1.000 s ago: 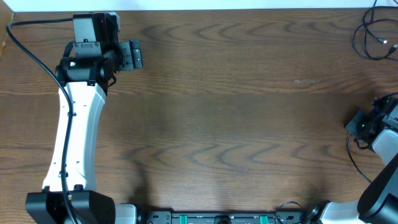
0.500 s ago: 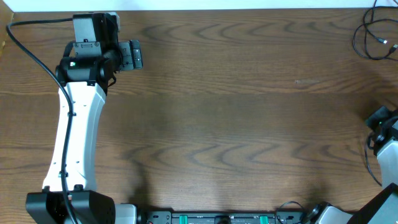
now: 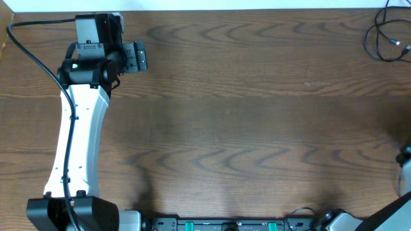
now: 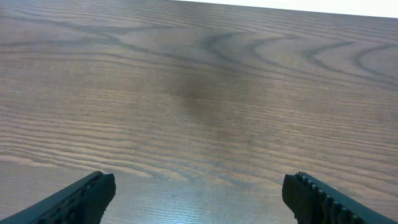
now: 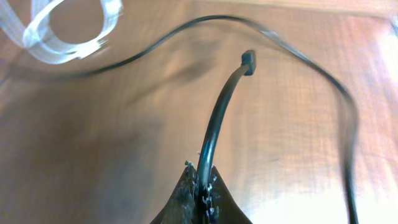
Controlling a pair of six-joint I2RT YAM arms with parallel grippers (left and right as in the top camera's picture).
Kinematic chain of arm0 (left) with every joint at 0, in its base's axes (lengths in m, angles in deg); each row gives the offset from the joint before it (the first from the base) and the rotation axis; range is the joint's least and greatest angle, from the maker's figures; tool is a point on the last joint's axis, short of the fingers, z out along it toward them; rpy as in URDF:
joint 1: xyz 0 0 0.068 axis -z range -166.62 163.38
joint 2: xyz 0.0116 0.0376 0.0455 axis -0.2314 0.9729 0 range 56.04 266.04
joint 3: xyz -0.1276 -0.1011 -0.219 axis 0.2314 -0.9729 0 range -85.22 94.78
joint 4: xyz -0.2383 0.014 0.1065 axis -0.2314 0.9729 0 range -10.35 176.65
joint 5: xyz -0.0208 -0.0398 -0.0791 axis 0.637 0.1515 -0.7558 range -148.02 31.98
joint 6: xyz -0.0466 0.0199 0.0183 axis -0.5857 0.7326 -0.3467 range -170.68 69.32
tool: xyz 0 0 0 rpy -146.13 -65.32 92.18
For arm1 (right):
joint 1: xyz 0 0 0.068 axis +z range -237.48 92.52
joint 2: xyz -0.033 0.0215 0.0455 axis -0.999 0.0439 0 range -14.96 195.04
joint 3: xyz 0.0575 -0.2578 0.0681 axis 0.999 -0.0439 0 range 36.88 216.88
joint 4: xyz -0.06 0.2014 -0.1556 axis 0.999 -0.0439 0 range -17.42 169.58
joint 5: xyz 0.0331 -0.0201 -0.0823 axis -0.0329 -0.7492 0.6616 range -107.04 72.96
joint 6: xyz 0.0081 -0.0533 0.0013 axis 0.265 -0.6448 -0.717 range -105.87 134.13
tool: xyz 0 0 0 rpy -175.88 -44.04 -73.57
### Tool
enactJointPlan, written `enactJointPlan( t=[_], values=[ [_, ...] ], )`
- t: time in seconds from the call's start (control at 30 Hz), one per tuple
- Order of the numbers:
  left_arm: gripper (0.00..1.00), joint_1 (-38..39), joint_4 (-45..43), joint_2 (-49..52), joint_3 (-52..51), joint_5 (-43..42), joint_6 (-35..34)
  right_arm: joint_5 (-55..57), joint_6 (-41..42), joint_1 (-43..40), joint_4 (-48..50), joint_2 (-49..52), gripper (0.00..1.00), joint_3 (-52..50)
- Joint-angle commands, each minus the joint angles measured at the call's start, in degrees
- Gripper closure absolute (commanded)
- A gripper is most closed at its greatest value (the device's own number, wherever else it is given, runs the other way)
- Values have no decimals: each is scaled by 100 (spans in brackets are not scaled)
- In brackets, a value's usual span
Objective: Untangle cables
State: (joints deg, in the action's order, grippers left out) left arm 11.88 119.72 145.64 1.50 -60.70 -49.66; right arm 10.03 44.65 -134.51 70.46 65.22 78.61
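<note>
**At lower centre, right wrist view: cable pinched**

Right gripper [image 5: 200, 186] clenched on thin black cable [image 5: 214, 124], plug end standing free above. Likely carrying cable off to the right; flat white coiled cord [image 5: 62, 34], upper left. Left gripper [image 4: 199, 185] released, parked over brown wooden table [image 4: 199, 74].

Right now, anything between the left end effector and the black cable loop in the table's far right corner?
Nothing visible. Only bare brown wooden table lies between the left end effector and the thin black cable loop.

Thin black cables [image 3: 393, 43], looped, far right
</note>
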Motion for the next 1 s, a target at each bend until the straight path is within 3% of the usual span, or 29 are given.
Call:
enactJointPlan(
  t=[0.0, 0.3, 0.5, 0.9, 0.97],
  values=[
    [8, -24, 0, -2, 17, 33, -87, 254, 645, -461, 17, -20, 99, -13],
    [8, -24, 0, -2, 17, 33, -87, 175, 1213, -1198, 284, 101, 98, -13],
    [8, -24, 0, -2, 17, 33, -87, 168, 1211, -1279, 938, 525, 99, -13],
    [8, -24, 0, -2, 17, 33, -87, 81, 1209, -1276, 968, 1182, 99, -13],
    [8, -24, 0, -2, 17, 33, -87, -52, 1207, -1276, 955, 1182, 86, -13]
  ],
)
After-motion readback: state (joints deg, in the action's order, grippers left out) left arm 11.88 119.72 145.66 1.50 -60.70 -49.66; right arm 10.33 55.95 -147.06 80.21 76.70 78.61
